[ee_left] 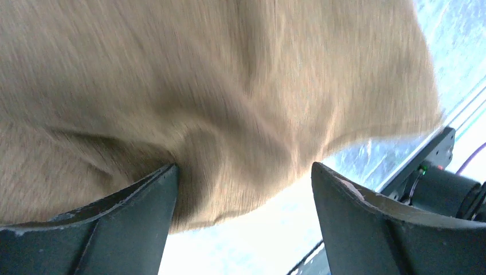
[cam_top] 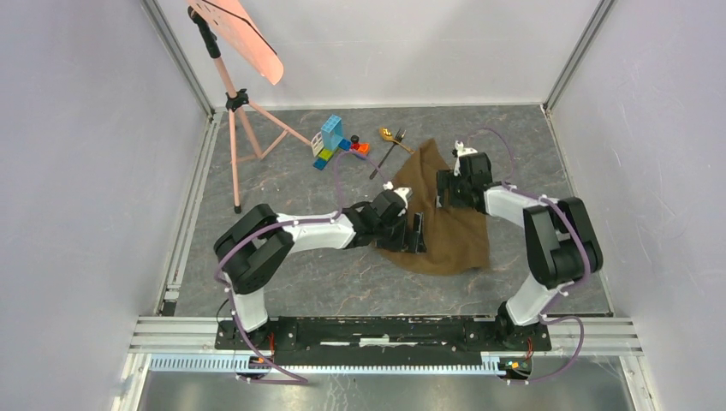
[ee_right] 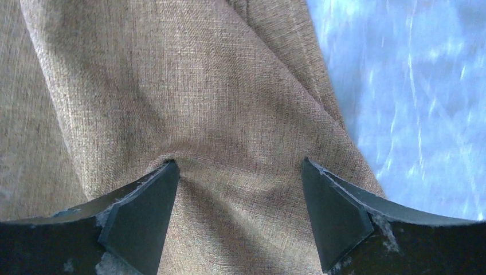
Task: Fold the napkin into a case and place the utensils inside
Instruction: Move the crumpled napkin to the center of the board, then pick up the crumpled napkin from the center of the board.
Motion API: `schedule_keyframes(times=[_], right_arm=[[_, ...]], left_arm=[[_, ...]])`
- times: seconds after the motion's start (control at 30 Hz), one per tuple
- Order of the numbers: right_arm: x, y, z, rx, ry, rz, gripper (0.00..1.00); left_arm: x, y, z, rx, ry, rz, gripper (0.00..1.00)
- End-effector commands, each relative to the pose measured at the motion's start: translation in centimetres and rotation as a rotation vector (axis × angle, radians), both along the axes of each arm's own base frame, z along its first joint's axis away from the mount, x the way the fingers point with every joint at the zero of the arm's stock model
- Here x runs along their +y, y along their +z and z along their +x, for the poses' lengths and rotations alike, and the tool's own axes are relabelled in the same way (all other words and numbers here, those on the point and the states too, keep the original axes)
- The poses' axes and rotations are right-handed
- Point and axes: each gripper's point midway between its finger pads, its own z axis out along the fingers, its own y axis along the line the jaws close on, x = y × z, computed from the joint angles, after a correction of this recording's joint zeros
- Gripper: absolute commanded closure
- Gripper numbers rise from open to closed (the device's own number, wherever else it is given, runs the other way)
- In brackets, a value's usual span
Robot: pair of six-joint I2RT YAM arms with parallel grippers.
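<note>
Dark, wedge-shaped fingers (ee_left: 132, 212) of the left pincer (ee_left: 243, 172) stand wide apart, released. One tip presses into a pucker of the napkin (ee_left: 229, 86), and the other sits past the cloth's edge over the pale surface (ee_left: 367, 160). The right pincer (ee_right: 238, 166) is likewise spread and holding nothing, both tips resting on the cloth, which creases between them. Up close the napkin is a coarse, tan-brown weave with a visible crosshatch of threads, soft and rumpled into shallow folds.

From above, the napkin (cam_top: 454, 235) lies right of centre on the grey mottled surface (cam_top: 342, 282), between the two arms. It is not yet folded into a case. It has a rough kite shape, broad and rounded at its near edge and narrowing to a corner at the far end, with its long axis running near to far. The left pincer (cam_top: 417, 231) rests on its left edge and the right pincer (cam_top: 448, 190) on its upper middle.

Just left of the far corner lie the utensils, outside the cloth. The thin dark fork (cam_top: 385, 158) runs diagonally, tines far-right and handle near-left. The shiny gold spoon (cam_top: 392, 135) has its bowl far-left and its handle angled towards the napkin's corner. Whether the two touch cannot be told. Colourful toy blocks (cam_top: 336, 141) sit just left of them, and a pink stand (cam_top: 240, 111) rises farther left.
</note>
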Motion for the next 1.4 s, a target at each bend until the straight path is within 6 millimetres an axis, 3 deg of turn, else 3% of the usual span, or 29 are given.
schedule_keyframes(times=[0.0, 0.1, 0.2, 0.3, 0.37, 0.47, 0.53, 0.7, 0.8, 0.97, 1.13, 1.23, 1.37], right_arm=[[1.4, -0.8, 2.2, 0.044, 0.104, 0.022, 0.15], [1.8, 1.7, 2.6, 0.018, 0.113, 0.022, 0.14], [1.1, 5.7, 1.9, -0.004, 0.096, -0.032, 0.1], [0.2, 8.3, -1.4, 0.027, 0.085, -0.04, 0.07], [-1.4, 8.5, -4.2, 0.054, 0.015, -0.064, 0.07], [-4.5, 7.6, -8.6, 0.086, -0.215, -0.045, 0.07], [-6.4, 5.8, -11.8, 0.104, -0.367, 0.012, 0.07], [-8.5, 4.3, -15.0, 0.0, -0.654, 0.22, 0.17], [-9.3, 3.3, -16.0, -0.034, -0.766, 0.273, 0.2], [-8.1, 0.4, -17.4, 0.065, -0.807, 0.365, 0.2], [-7.5, 0.0, -16.5, -0.002, -0.856, 0.484, 0.21], [-7.4, -0.2, -16.1, -0.036, -0.878, 0.538, 0.28], [-7.7, 0.0, -16.1, -0.052, -0.897, 0.54, 0.25]], left_arm=[[1.5, 4.1, 0.0, -0.066, 0.039, -0.045, 0.07], [3.4, 6.8, 0.6, -0.138, 0.05, -0.043, 0.04], [4.8, 9.1, 0.2, -0.206, 0.047, -0.068, 0.0], [5.5, 10.4, -0.6, -0.22, 0.039, -0.09, 0.0], [5.8, 10.7, -0.9, -0.215, 0.045, -0.1, 0.0], [5.9, 10.9, -1.1, -0.194, 0.054, -0.11, 0.0], [5.8, 11.1, -1.4, -0.19, 0.05, -0.122, 0.0], [6.2, 10.8, -1.2, -0.191, 0.071, -0.119, 0.0], [5.9, 10.8, -1.2, -0.179, 0.066, -0.127, 0.0], [6.5, 10.8, -1.1, -0.175, 0.087, -0.122, 0.0], [7.2, 11.4, -0.8, -0.2, 0.107, -0.114, 0.0], [7.2, 11.5, -0.7, -0.199, 0.112, -0.115, 0.0], [7.6, 11.4, -0.7, -0.192, 0.123, -0.11, 0.0]])
